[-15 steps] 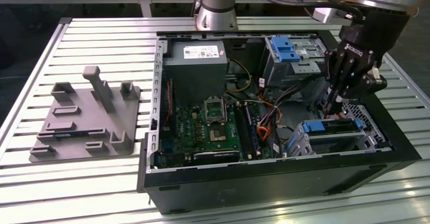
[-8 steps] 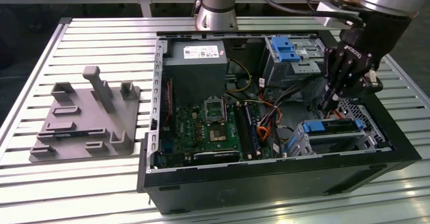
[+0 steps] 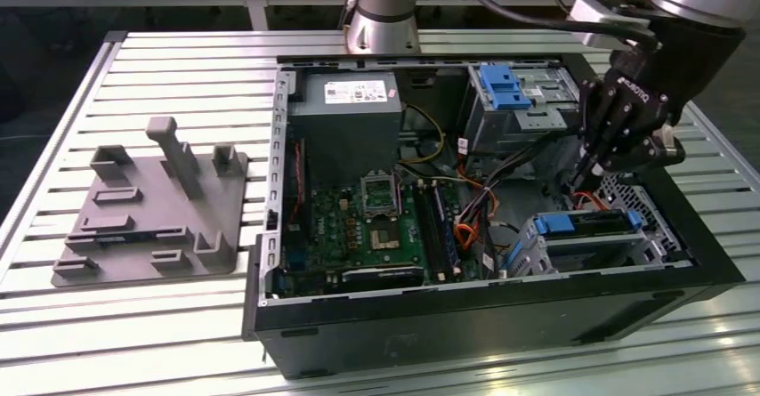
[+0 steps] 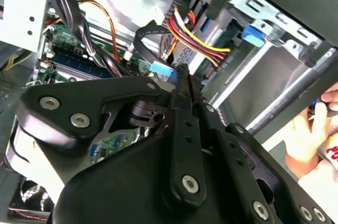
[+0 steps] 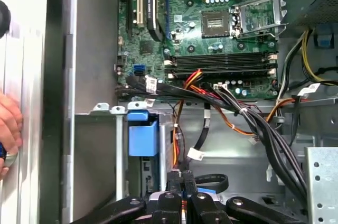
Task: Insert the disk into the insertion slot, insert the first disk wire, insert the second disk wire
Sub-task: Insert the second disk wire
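The black end effector [image 3: 590, 181] reaches down inside an open computer case [image 3: 475, 320], its fingers [image 4: 182, 84] pressed together; whether a thin wire sits between them is hard to make out. Its tip hangs just above the disk [image 3: 586, 223], a flat drive with a bright blue carrier, seated in the insertion slot [image 3: 635, 202], a low silver bay with perforated walls. Red, yellow and black wires [image 5: 232, 110] crowd over the green motherboard [image 3: 362, 227]. A hand [image 4: 309, 134] is cut off at the frame edge. A grey moulded fixture [image 3: 149, 214] lies on the slatted metal desk [image 3: 142, 316]
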Robot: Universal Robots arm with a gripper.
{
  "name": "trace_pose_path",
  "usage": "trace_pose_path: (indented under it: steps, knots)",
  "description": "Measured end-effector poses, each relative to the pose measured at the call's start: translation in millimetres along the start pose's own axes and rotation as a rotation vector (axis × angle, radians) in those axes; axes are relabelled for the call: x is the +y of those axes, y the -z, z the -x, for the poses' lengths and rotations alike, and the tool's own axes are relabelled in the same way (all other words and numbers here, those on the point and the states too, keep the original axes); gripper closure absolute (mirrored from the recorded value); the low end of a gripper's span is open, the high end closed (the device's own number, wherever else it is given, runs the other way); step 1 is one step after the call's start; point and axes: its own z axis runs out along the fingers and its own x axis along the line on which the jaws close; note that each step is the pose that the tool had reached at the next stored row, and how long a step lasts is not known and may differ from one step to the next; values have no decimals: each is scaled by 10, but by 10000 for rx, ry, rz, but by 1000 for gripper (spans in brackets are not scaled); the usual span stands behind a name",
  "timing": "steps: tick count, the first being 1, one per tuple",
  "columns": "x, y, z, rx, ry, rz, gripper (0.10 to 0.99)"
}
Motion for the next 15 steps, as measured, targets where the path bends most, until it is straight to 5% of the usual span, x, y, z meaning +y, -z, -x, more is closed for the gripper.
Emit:
trace_pose_path:
  steps: [4,10,15]
  knots:
    - [-5,-12,-83,-132,13,5,941]
    - [-9,-26,-152,-790,76,23,941]
    - [-14,-40,-244,-1030,99,32,941]
